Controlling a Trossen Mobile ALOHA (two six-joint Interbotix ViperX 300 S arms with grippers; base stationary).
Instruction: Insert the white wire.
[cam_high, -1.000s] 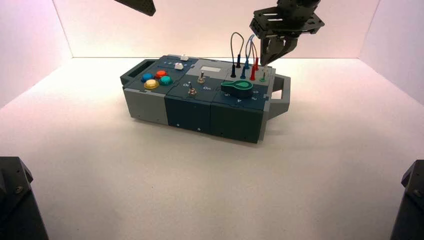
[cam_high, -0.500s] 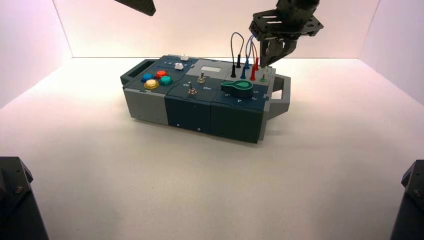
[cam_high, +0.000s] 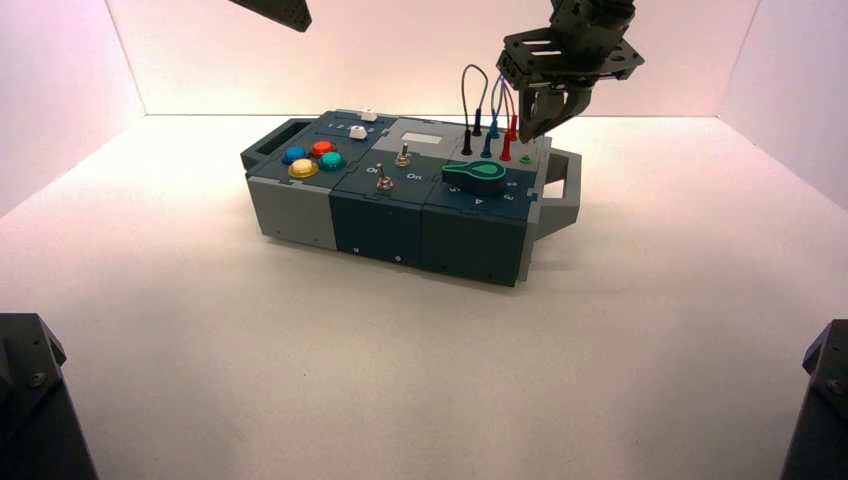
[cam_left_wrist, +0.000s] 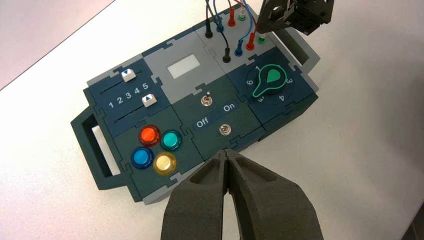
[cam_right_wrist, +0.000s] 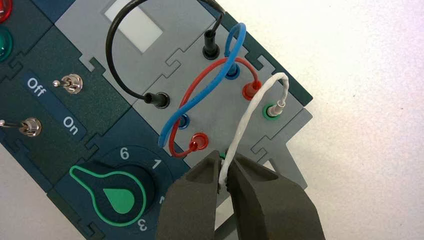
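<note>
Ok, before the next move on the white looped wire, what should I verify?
Right gripper shut on thin white looped wire: ok
White plug in green socket farther from knob: ok
Other white end fully seated in green socket nearer knob: cannot tell
Thin black wire plugged at both ends: ok
Left gripper clear of box's green-outlined knob: ok

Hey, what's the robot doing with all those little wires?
The robot's right gripper is holding one end of the white wire over the wire corner of the box. The wire's other end sits in a green-ringed socket. The black wire, blue wire and red wire are plugged in beside it. The left gripper is shut and waits near the box's front edge.
</note>
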